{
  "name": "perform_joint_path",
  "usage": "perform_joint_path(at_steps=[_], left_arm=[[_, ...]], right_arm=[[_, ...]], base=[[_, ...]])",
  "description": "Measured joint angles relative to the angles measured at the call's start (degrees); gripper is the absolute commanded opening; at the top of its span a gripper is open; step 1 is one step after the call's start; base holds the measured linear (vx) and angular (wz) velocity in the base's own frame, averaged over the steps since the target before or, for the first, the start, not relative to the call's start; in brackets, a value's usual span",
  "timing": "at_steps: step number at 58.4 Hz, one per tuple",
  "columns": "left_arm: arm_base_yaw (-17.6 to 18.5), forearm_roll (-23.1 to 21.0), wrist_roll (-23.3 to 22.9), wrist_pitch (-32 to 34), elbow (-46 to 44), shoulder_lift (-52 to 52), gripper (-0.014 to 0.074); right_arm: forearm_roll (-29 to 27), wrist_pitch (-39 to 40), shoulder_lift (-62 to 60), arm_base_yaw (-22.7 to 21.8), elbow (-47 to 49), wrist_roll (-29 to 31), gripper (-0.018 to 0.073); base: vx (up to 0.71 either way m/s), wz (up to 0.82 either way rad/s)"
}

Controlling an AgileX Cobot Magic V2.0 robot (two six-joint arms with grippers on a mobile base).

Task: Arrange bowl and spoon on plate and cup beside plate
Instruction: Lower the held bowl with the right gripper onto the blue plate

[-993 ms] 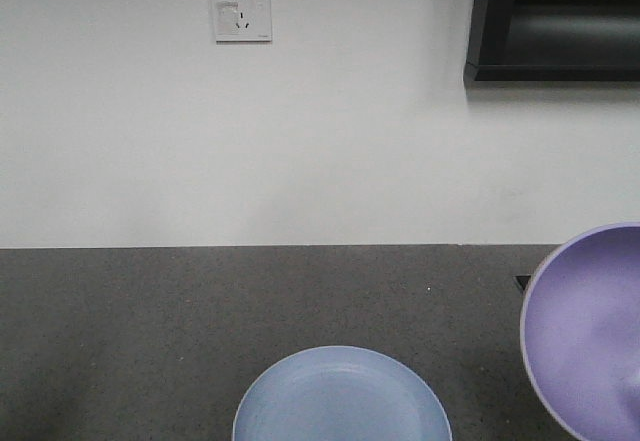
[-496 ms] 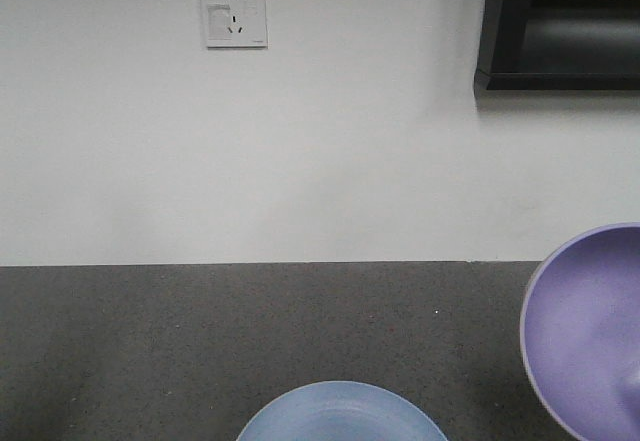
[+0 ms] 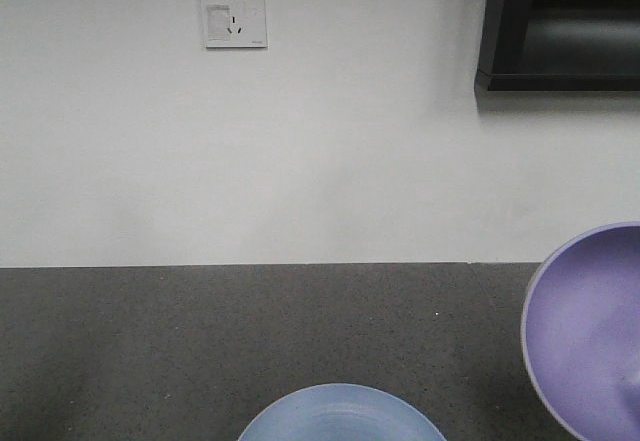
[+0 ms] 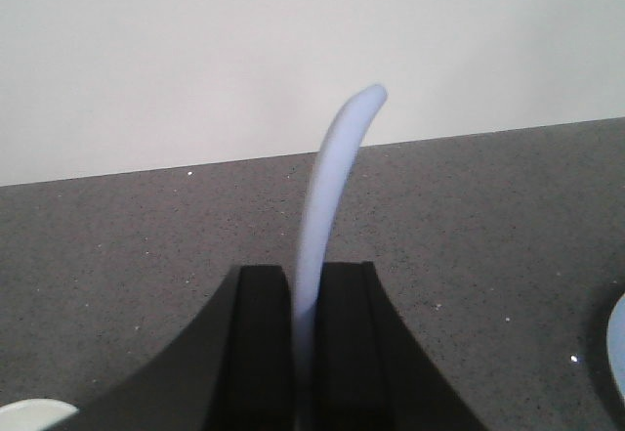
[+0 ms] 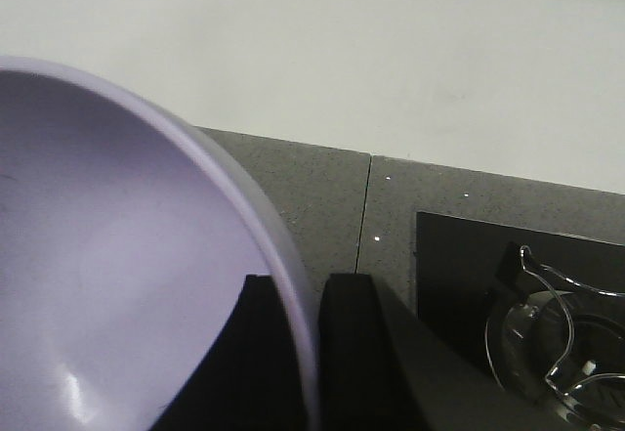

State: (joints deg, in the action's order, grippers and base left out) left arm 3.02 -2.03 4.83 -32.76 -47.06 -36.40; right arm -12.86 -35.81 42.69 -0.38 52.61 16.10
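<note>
Left hand (image 4: 305, 353): closed; its two black fingers (image 4: 262, 343) clamp the lower end of the spoon.
Spoon (image 4: 332, 206): pale bluish-lavender, standing up out of the left hand's grip and curving to the right at its tip, above the counter.
Right hand (image 5: 303, 353): closed on the bowl's rim, one finger inside the wall and one outside.
Bowl (image 3: 590, 331): lavender, tipped on edge so its inside faces the front view; at the right edge of that view, apart from the plate and to its right.
Plate (image 3: 340, 416): light blue, flat on the counter at the bottom centre of the front view; only its far part shows.
Counter (image 3: 150, 341): dark grey, speckled, running back to the wall.
Black panel (image 5: 459, 265): set on the counter right of the bowl; a round metal burner with a shiny pot support is on it.
Wall (image 3: 300, 161): plain white.
Socket (image 3: 232, 13): white, mounted high on the wall, left of centre.
Cabinet (image 3: 560, 26): dark, open-fronted, at the upper right.
</note>
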Motion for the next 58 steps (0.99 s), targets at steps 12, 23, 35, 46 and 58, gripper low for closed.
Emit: perform_joint_path(at_steps=[12, 23, 35, 46, 58], left_arm=[[0.0, 0.0, 0.0, 0.2, 0.0, 0.0, -0.0006], [0.0, 0.0, 0.0, 1.7, 0.0, 0.0, -0.0006], [0.0, 0.0, 0.0, 1.7, 0.0, 0.0, -0.0006], [0.0, 0.0, 0.0, 1.7, 0.0, 0.0, -0.0006], [0.0, 0.0, 0.0, 1.7, 0.0, 0.0, -0.0006]], right_arm=[[0.0, 0.0, 0.0, 0.0, 0.0, 0.0, -0.0009], [-0.1, 0.0, 0.0, 0.0, 0.0, 0.0, -0.0009], [-0.1, 0.0, 0.0, 0.0, 0.0, 0.0, -0.0009], [-0.2, 0.2, 0.0, 0.0, 0.0, 0.0, -0.0009], [-10.6, 3.1, 3.6, 1.1, 0.6, 6.5, -0.0009]], base=[[0.00, 0.00], [0.00, 0.00], [0.00, 0.00], [0.00, 0.00], [0.00, 0.00]])
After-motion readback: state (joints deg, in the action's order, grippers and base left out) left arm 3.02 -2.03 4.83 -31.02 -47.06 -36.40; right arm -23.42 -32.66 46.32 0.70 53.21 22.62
